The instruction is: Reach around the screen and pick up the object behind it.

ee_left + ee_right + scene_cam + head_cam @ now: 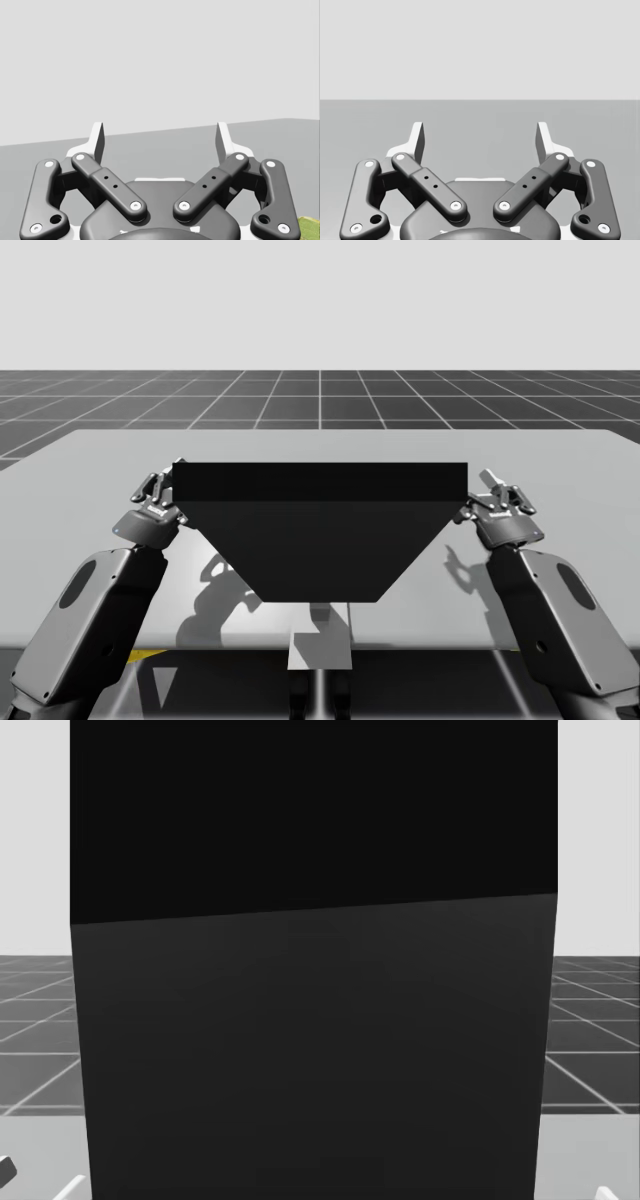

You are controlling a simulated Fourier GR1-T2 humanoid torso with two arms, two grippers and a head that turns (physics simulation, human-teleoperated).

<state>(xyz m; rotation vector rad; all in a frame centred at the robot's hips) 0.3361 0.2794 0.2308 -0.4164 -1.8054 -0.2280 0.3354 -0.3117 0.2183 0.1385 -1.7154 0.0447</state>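
Left gripper (160, 136) fingers apart by black screen (320, 530) left edge, right gripper (480, 136) fingers apart by right edge, grey table (90, 455)

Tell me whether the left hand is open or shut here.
Open. The left wrist view shows the dark two-finger left hand with its fingers wide apart, bare flat grey table between them.

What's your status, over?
Left hand open, empty. Right hand open, empty. Both flank the screen, which hides the object and blocks my head view.
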